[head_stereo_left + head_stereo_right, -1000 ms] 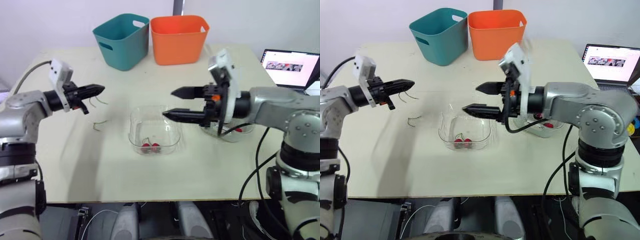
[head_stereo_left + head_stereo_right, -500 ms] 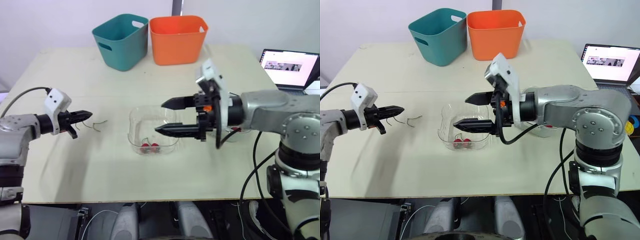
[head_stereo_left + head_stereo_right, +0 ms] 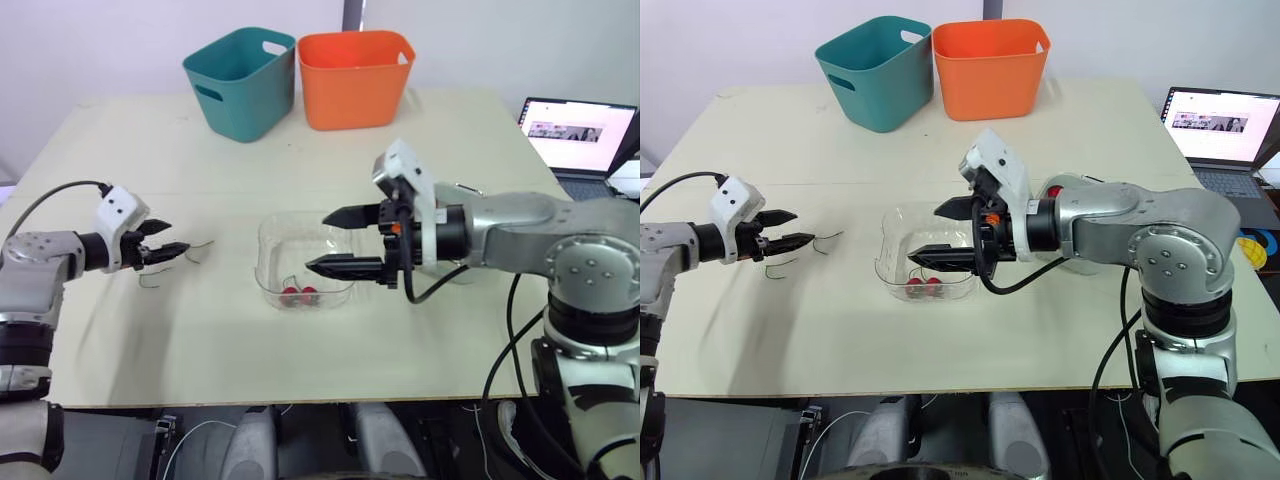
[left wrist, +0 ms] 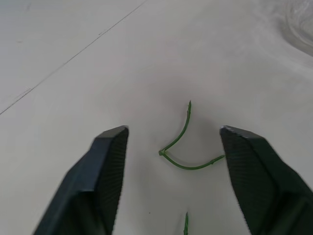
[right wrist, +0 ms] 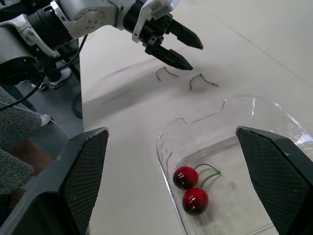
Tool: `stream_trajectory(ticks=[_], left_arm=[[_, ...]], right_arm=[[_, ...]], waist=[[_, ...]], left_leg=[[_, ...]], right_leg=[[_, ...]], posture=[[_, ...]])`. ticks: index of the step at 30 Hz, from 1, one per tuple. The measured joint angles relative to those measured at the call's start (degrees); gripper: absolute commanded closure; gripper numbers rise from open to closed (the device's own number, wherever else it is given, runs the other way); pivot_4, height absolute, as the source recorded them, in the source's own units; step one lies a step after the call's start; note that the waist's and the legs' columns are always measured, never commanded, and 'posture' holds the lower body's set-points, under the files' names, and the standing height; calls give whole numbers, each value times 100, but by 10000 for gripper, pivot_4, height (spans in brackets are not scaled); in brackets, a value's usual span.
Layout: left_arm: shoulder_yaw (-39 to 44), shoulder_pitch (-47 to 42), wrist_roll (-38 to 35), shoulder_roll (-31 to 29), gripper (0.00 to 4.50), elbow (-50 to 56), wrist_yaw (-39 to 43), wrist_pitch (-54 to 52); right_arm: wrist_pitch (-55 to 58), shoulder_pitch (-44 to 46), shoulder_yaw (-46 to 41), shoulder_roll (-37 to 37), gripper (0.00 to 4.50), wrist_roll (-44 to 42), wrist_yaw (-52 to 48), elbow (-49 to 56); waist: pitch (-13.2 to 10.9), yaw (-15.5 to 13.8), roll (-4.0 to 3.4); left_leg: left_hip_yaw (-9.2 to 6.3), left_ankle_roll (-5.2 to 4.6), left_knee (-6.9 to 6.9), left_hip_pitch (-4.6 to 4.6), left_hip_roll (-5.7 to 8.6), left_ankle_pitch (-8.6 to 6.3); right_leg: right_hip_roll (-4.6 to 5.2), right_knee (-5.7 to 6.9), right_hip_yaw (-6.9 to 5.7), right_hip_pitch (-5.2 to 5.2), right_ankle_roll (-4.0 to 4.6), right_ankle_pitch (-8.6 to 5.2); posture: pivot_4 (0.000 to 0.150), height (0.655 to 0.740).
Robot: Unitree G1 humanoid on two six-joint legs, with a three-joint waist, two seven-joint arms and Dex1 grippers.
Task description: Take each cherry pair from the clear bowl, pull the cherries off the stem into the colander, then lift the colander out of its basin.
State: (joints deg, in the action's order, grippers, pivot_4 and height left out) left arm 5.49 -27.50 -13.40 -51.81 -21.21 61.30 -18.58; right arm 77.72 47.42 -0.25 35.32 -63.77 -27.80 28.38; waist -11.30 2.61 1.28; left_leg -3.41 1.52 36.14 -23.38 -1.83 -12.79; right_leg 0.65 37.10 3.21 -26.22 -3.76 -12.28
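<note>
One cherry pair left in bowl, stem on. Right pincer spread, hovering over bowl. Left pincer spread above bare stems on desk. Guess: last pull, then lift remain.

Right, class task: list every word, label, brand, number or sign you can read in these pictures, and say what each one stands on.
No text can be read anywhere in these views.
Laptop screen: a bright window with a strip of small pictures; any writing on it is too small to read.
Teal bin, orange bin and clear bowl: no labels, brands or numbers visible.
</note>
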Motion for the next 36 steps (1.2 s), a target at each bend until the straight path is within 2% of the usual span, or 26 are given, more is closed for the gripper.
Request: stream_trajectory(ticks=[1, 8, 15, 21, 25, 31, 36], left_arm=[[26, 0, -39, -29, 681, 4, 31, -26], [386, -47, -241, -552, 681, 19, 286, -155], [509, -465, -706, -881, 681, 3, 783, -1000], [576, -933, -1918, -1071, 681, 1626, 1152, -2799], [490, -928, -2503, -1070, 681, 2536, 1239, -3440], [167, -911, -2566, -982, 681, 2884, 1405, -3203], [-227, -672, -2173, -1016, 681, 2749, 1747, -2479]], right_arm=[[0, -17, 0, 23, 0, 3, -4, -1], [-64, -60, -9, 281, 0, 71, -131, -58], [-103, -55, -9, 703, 0, 276, -389, -285], [465, 400, -48, 1452, 0, 230, -773, -922], [683, 532, 21, 1768, 0, 280, -1043, -1081], [689, 1061, 492, 1817, 0, 579, -1459, -1347], [899, 2050, 1157, 1024, 0, 895, -1664, -2107]], waist=[[0, 0, 0], [0, -2, 0], [0, -8, 1], [-1, -4, 0], [-1, 47, 0], [-2, 145, -1], [-2, 166, -2]], left_leg=[[0, 0, 0, 0, 0, 0], [1, 0, -1, 0, 0, 0], [0, 0, 1, -5, 1, 0], [3, 0, -1, -6, 1, -1], [3, -2, -3, -1, 0, -2], [3, -2, -3, 0, 1, -2], [6, -2, -8, 0, -1, -2]], right_leg=[[0, -1, 0, 1, 0, 0], [1, -1, 0, -2, -1, -3], [2, -5, -2, -3, 0, -5], [4, -10, 0, -4, 0, -6], [-2, -8, 1, -5, 0, -7], [-4, -2, 1, -11, 2, -6], [-6, 0, 4, -15, 5, -5]], posture=[[1500, 7400], [1500, 7400], [1500, 7400], [1500, 7400], [1500, 7400], [1500, 7400], [1500, 7400]])
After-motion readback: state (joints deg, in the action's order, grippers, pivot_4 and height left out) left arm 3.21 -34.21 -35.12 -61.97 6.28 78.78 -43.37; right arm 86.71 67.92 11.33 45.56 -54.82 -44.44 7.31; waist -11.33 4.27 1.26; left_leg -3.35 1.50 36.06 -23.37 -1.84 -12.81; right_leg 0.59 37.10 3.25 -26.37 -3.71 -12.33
